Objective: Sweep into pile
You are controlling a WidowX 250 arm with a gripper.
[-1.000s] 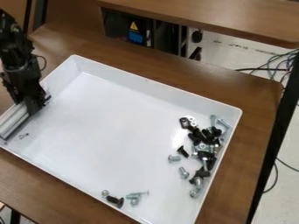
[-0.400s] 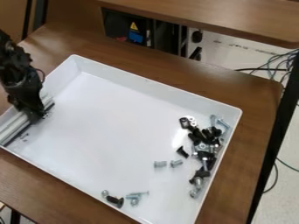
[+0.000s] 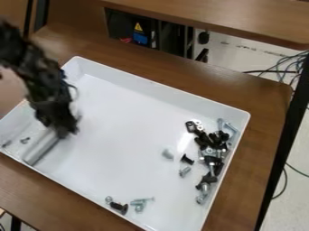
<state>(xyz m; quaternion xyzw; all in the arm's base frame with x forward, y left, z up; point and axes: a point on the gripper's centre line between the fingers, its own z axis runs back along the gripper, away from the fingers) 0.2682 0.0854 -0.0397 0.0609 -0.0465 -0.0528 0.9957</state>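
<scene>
Gripper (image 3: 64, 130), left of frame, pinching a pale bar (image 3: 42, 146) in the tray (image 3: 151, 86). Main pile (image 3: 211, 146), right of frame: most pieces together; task judged well along. Left to sweep: loose pieces beside the pile, at bottom and far left. Count: gripper, one; bar, one; tray, one; beside pile, two silver bolts (image 3: 184, 171), one black screw (image 3: 188, 159); bottom cluster (image 3: 119, 207), about four; far left, two small screws (image 3: 25, 140); pile, too tangled to count.

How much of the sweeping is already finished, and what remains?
Most hardware looks gathered in a heap at picture right. The gripper holds a pale bar. Remaining: loose screws beside the heap, a small cluster near the bottom wall, small pieces at far left.
</scene>
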